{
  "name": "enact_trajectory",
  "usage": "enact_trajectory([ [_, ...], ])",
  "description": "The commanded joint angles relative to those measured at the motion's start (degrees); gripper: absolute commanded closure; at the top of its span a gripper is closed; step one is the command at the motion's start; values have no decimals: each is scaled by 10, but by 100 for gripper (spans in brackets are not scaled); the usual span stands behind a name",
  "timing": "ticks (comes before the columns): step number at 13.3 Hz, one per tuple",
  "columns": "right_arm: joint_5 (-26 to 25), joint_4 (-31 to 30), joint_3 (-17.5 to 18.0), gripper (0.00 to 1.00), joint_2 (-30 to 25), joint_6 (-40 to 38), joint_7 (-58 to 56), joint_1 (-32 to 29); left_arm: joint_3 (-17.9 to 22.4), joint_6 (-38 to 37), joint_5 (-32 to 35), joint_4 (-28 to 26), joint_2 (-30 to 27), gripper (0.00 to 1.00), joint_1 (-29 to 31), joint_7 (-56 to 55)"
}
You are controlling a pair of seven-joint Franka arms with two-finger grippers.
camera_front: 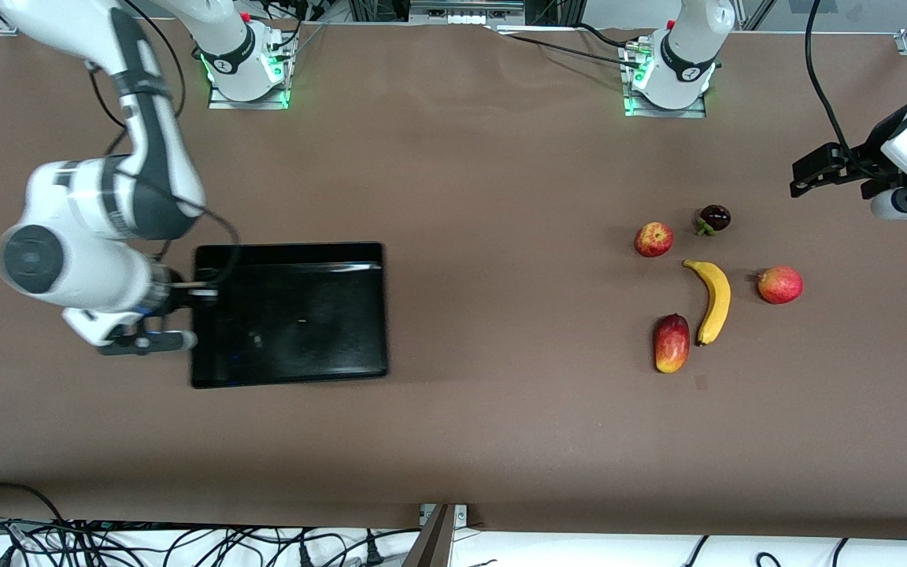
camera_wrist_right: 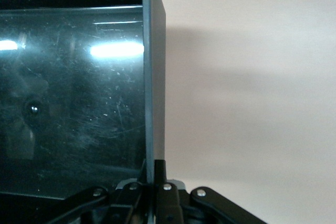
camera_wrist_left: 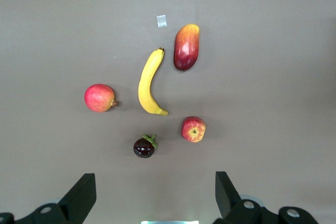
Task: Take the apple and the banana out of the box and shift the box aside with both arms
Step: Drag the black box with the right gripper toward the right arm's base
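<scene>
- Front view, box (camera_front: pixel 290 315): black, low-walled, empty; held up above the bench (camera_front: pixel 469 197) toward the right arm's end, well apart from the fruit.
- Front view, right gripper (camera_front: pixel 186 293): at the box's end wall nearest the right arm's end of the bench, jaws closed on that wall.
- Front view, left gripper (camera_front: pixel 820 169): up in the air over bare bench at the left arm's end, holding nothing; this arm waits.
- Front view, apple (camera_front: pixel 653 239): out of the box, on the bench toward the left arm's end, farther from the front camera than the banana (camera_front: pixel 712 300), which also lies on the bench.
- Front view, other fruit: a mango (camera_front: pixel 671 342) just beside the banana, a pinkish-red fruit (camera_front: pixel 779 284) on the banana's other flank, a dark purple fruit (camera_front: pixel 714 218) near the apple.
- Left wrist view: jaws spread wide and empty above the fruit cluster; apple (camera_wrist_left: pixel 193 129), banana (camera_wrist_left: pixel 149 82) and the three other fruits all lie apart from one another.
- Right wrist view: jaws pinch the thin box wall (camera_wrist_right: pixel 152 77); glossy floor inside shows no fruit.
- Progress, judged: both fruits are out; the box appears moved aside or nearly so, gripped by one arm only. Setting it down and release seem to be what is left.
</scene>
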Motion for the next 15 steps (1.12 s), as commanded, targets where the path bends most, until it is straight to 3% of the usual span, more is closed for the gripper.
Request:
enact_trajectory([
  [1,39,-147,-48,100,-73,90,-106,3,2,9,-6,4,-6,0,3,-2],
  [4,92,-214,-94,100,-68,166,-190,-5,3,9,-4,-5,-14,0,4,-2],
  [9,139,-265,-94,100,-46,229,-200,-40,1,9,-2,-10,-16,0,4,-2],
  [15,158,-268,-94,100,-28,238,-200,-42,1,9,0,-10,-14,0,2,-3],
])
